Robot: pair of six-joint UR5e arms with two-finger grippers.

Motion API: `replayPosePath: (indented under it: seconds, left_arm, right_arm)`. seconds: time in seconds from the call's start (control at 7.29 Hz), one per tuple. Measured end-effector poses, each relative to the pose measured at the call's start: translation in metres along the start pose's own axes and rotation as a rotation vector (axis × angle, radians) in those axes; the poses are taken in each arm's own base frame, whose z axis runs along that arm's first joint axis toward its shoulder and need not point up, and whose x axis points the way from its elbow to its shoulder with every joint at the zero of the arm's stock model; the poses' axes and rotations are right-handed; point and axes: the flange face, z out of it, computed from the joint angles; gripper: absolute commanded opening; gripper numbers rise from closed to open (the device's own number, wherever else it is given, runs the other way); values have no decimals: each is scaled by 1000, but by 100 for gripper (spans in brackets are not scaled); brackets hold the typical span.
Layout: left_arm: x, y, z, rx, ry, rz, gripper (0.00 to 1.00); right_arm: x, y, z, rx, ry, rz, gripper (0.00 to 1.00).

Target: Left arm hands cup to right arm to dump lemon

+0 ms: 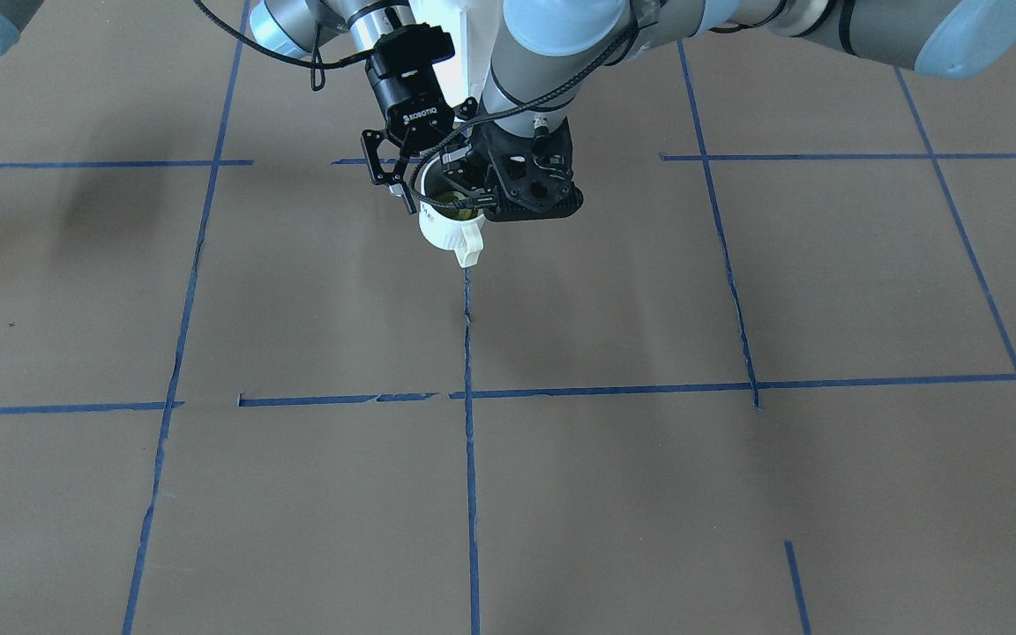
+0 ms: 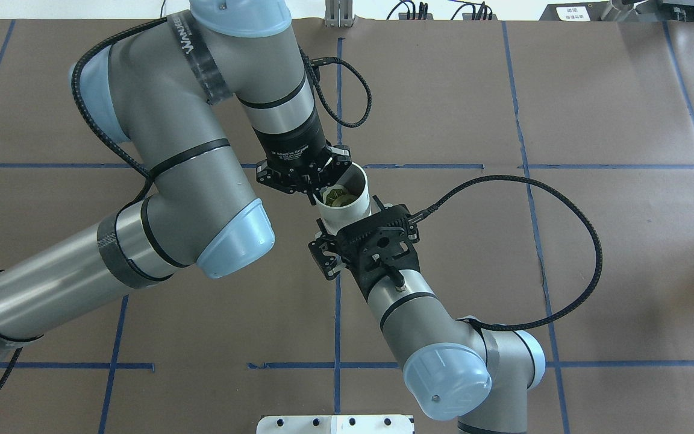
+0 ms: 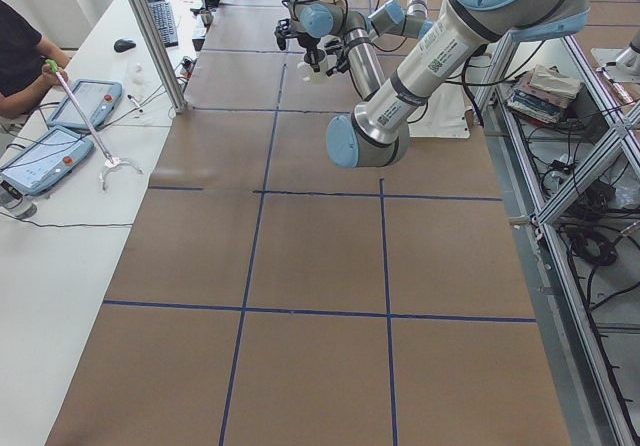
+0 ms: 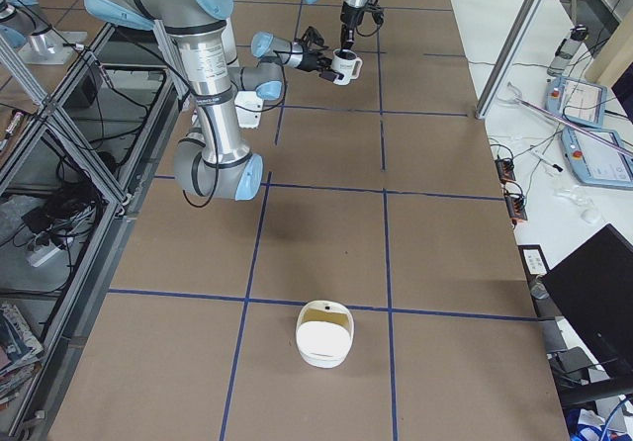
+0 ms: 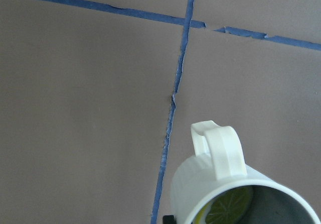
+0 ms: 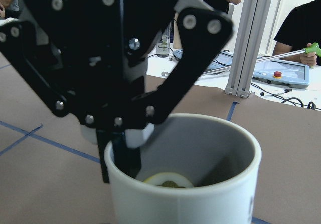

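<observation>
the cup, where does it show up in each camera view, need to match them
exterior front-facing: cup top centre, handle toward the camera.
overhead exterior: cup just above centre.
exterior left: cup small, upper middle.
exterior right: cup small, upper middle, handle pointing right.
left wrist-mounted: cup bottom right, handle up.
right wrist-mounted: cup fills the bottom, close up.
Landmark: the lemon inside it, visible front-facing, overhead and from both wrists.

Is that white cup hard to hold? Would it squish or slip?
Probably no squishing: the cup looks evenly round though the left gripper pinches only its rim. The smooth white wall might slip a bit. Held above the table, it looks like ceramic, so a drop could crack it.
</observation>
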Motion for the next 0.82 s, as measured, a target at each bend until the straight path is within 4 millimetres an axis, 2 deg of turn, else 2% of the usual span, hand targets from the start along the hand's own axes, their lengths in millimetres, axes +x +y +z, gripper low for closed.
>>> replayPosePath:
  seconds: [0.14,0.27,0.41,0.55,0.69,0.82]
  left_arm:
    - [1,5,-1,-3,5,0,5]
    - [3,11,-1,-10,10,5,7]
    - [4,17,-1,-21,16,9,28]
    - [5,19,1,-28,16,11,81]
    - [7,23,0,-41,25,17,100]
    - [7,26,-4,-37,34,25,100]
  right_arm:
    - [0,0,0,1,1,0,100]
    - [0,0,0,1,2,-1,74]
    - [0,3,2,0,8,-5,39]
    - [-1,7,5,2,17,-11,28]
    - [0,14,7,0,32,-25,27]
    - [-2,20,7,-1,37,-32,27]
